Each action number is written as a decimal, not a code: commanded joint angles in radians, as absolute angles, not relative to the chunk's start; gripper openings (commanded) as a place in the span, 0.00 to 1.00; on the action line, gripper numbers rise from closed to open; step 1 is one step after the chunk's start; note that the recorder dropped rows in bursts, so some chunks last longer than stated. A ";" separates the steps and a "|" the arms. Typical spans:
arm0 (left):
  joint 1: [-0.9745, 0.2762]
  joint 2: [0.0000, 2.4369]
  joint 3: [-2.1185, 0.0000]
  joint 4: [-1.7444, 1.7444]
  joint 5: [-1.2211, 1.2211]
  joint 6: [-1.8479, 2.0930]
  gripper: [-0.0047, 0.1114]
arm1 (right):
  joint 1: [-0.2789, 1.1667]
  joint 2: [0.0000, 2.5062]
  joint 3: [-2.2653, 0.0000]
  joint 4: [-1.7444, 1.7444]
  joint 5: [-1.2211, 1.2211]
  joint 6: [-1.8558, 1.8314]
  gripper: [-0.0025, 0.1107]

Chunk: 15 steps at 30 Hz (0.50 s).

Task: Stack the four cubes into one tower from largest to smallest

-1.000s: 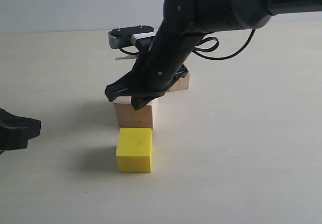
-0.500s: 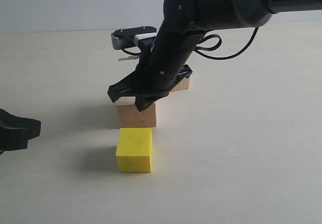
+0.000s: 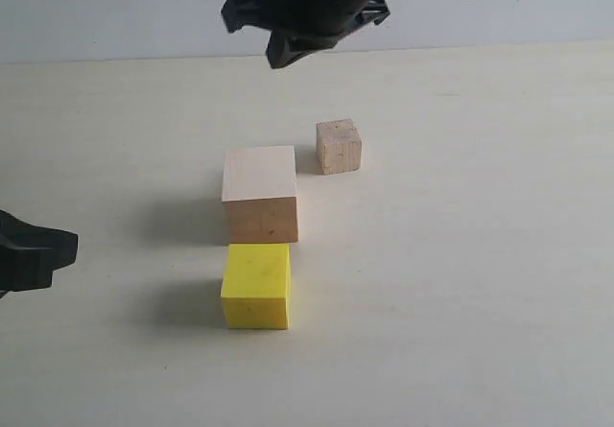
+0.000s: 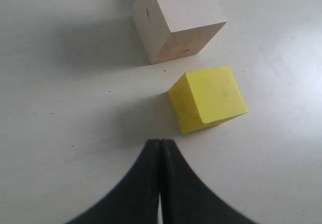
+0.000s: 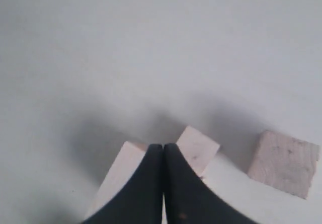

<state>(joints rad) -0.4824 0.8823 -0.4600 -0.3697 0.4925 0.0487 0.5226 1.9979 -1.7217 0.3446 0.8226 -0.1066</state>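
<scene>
The large pale wood cube [image 3: 260, 189] [image 4: 178, 20] stands mid-table, with the yellow cube [image 3: 256, 285] [image 4: 209, 98] just in front of it. One small wood cube [image 3: 339, 146] [image 5: 284, 163] sits behind and to the right. A second small wood cube [image 5: 198, 148] shows only in the right wrist view, close beside the large cube [image 5: 118, 178]. My right gripper [image 3: 278, 58] [image 5: 162, 146] hangs shut and empty, high over the back of the table. My left gripper [image 3: 58, 252] [image 4: 161, 142] rests shut and empty at the left edge, short of the yellow cube.
The pale tabletop [image 3: 460, 283] runs bare to the right and front of the cubes. A light wall [image 3: 115, 14] stands behind the table's back edge.
My right arm has lifted from the top of the large pale cube to high above the table, uncovering that cube and the small one behind it. The left gripper has not moved.
</scene>
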 commanded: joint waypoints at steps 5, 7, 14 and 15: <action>-0.488 0.886 -0.465 -0.352 0.491 0.073 0.04 | 0.464 2.159 -1.909 0.332 0.979 -0.104 0.02; -0.488 0.888 -0.465 -0.352 0.489 0.071 0.04 | 0.463 2.178 -1.924 0.329 0.981 -0.104 0.02; -0.488 0.963 -0.465 -0.406 0.424 0.045 0.04 | 0.428 2.223 -1.942 0.309 1.030 -0.164 0.02; -0.488 0.971 -0.465 -0.422 0.414 0.045 0.04 | 0.418 2.229 -1.942 0.314 1.047 -0.177 0.02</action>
<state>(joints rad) -0.4824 0.9505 -0.4600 -0.3787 0.4519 0.0563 0.4450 2.2170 -1.9341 0.3230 1.0068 -0.1387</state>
